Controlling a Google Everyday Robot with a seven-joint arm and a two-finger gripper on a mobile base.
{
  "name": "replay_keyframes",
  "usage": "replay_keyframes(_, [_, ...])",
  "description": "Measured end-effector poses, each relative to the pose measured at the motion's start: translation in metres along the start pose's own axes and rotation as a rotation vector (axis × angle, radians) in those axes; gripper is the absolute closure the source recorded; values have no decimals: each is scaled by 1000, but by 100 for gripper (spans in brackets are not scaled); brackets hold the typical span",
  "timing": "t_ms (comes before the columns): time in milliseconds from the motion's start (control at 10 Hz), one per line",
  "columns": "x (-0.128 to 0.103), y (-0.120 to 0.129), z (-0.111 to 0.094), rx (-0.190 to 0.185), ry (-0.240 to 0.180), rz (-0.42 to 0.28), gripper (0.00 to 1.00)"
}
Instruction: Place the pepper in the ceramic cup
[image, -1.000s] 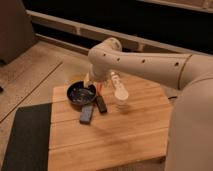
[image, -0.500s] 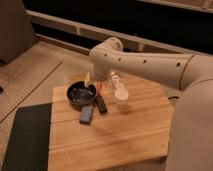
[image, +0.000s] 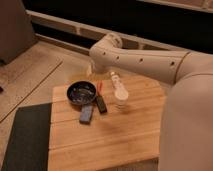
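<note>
- The tool (image: 116, 80), up and to the left of the ceramic cup (image: 120, 96), is clear of it.
- The pepper (image: 99, 86) shows only as a red sliver beside the bowl (image: 81, 92).
- The arm (image: 150, 62) is cut off at the right edge.

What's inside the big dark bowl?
Only shiny glints show in the dark bowl; nothing hides its inside. The pepper lies outside, beside it. The gripper hangs high over the table.
</note>
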Motion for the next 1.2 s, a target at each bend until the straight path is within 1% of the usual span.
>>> replay_keyframes(200, [-13, -13, 19, -21, -21, -6, 35])
replay_keyframes(300, [-16, -19, 25, -26, -26, -5, 35])
replay_keyframes(400, [-16, -19, 24, -27, -26, -2, 35])
replay_keyframes(600, [-16, -17, 24, -27, -26, -7, 35])
replay_keyframes(800, [-17, -19, 25, -22, -37, -10, 35])
replay_keyframes(1100, [-31, -36, 36, -4, -58, 9, 35])
replay_keyframes(1200, [-38, -38, 46, -6, -60, 5, 35])
